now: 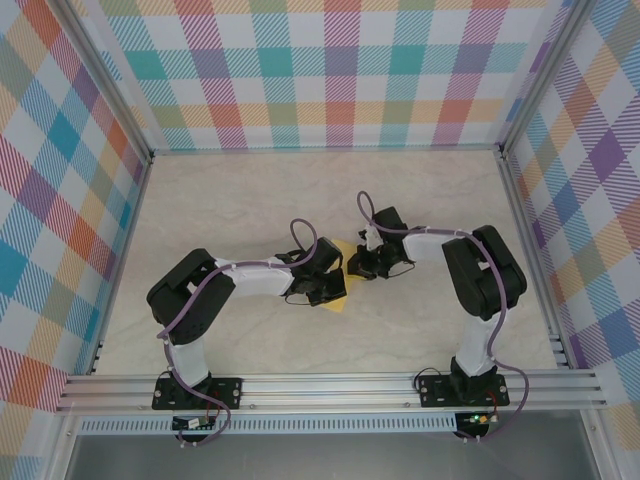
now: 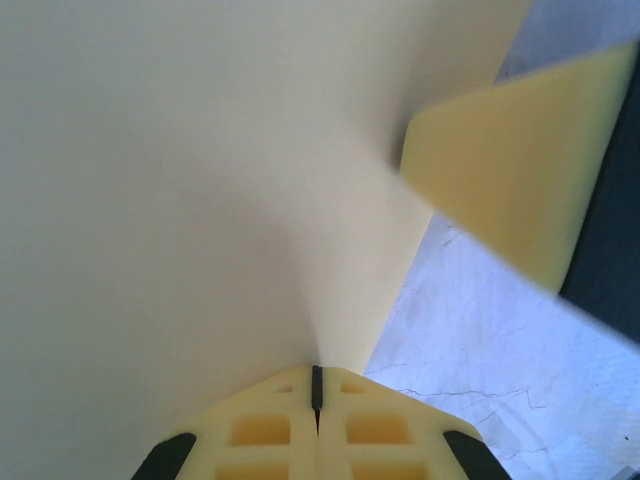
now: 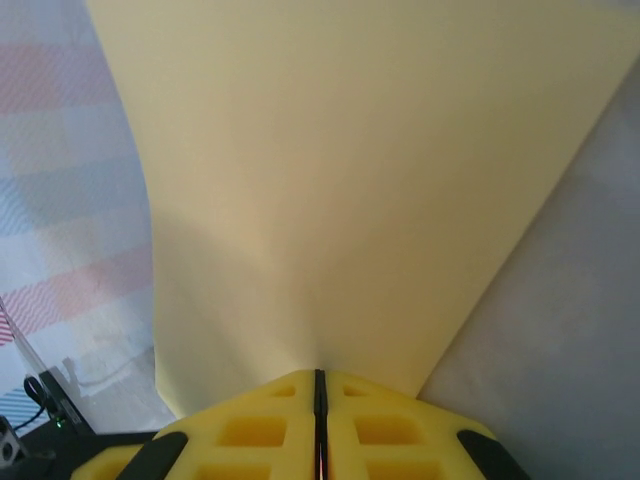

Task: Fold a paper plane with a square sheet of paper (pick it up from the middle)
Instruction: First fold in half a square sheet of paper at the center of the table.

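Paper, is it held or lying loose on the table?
Held. The left hand and the right hand are each shut on the paper, pinching its edge.

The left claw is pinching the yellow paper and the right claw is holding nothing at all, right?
Not quite. The right claw is not empty: it is shut on the yellow paper too, and the right wrist view shows the sheet rising straight out from between its closed tips. The left claw is pinching the paper, just as you said.
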### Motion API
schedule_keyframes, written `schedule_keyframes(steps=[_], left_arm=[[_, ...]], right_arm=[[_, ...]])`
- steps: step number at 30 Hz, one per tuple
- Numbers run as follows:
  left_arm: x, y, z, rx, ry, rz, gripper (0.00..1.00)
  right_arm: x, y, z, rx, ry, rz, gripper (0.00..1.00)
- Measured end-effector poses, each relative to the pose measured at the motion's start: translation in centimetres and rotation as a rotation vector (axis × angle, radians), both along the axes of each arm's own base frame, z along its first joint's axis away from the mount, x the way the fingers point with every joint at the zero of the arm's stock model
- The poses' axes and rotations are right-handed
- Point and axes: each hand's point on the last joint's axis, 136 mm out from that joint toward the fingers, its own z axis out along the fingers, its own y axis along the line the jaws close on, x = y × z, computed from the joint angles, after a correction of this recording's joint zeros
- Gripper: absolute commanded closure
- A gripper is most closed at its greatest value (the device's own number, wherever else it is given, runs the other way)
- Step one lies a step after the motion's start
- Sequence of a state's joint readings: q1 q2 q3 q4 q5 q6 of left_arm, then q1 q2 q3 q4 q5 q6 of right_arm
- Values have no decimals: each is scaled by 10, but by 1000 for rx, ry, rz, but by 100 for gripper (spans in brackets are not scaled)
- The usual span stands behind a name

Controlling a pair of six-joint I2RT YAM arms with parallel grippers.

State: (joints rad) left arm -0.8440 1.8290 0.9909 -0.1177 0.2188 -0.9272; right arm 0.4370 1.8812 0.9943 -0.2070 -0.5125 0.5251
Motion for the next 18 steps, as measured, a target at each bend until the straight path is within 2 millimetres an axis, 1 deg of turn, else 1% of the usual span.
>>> schedule_keyframes(steps=[13, 18], left_arm=[[0, 0, 0, -14, -12, 0, 97], [1, -1, 0, -22, -20, 0, 97]], right_arm=[[46, -25, 0, 1, -17, -96, 91], [54, -28, 0, -1, 3, -112, 91]])
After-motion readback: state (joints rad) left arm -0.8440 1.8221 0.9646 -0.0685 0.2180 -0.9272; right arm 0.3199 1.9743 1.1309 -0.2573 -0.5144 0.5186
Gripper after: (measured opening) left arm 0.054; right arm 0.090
